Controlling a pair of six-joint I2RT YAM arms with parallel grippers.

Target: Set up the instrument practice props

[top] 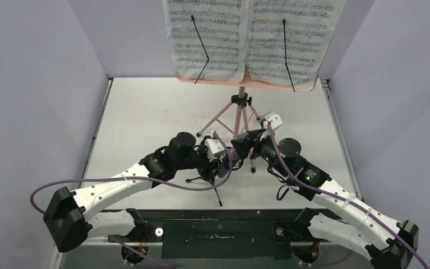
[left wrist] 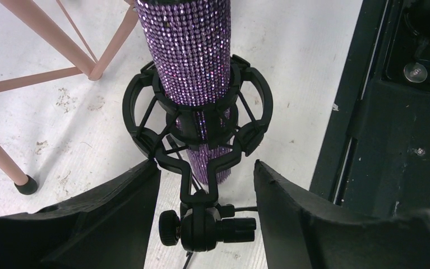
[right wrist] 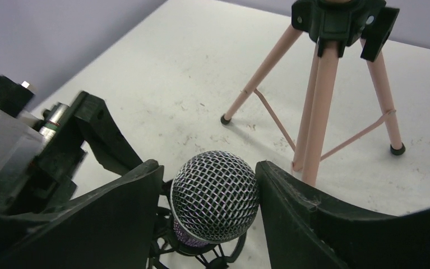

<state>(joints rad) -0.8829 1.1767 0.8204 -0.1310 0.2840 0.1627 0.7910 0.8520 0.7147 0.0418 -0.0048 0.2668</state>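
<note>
The purple glitter microphone (left wrist: 193, 50) sits tilted in the ring mount (left wrist: 201, 129) of the small black tripod mic stand (top: 209, 178). My left gripper (left wrist: 206, 165) is open, its fingers either side of the mount's lower yoke, with a gap on the right side. My right gripper (right wrist: 207, 166) brackets the grey mesh head (right wrist: 215, 196) from the side; its jaws stand well open, the right finger just grazing the mesh. Behind stands the pink music stand (top: 239, 112), with white sheet-music pages (top: 207, 39) on its desk.
The pink stand's legs (right wrist: 319, 112) splay over the table just beyond the microphone; one foot (left wrist: 26, 185) is near my left fingers. The black base plate (top: 218, 230) runs along the near edge. Grey walls enclose the table on three sides.
</note>
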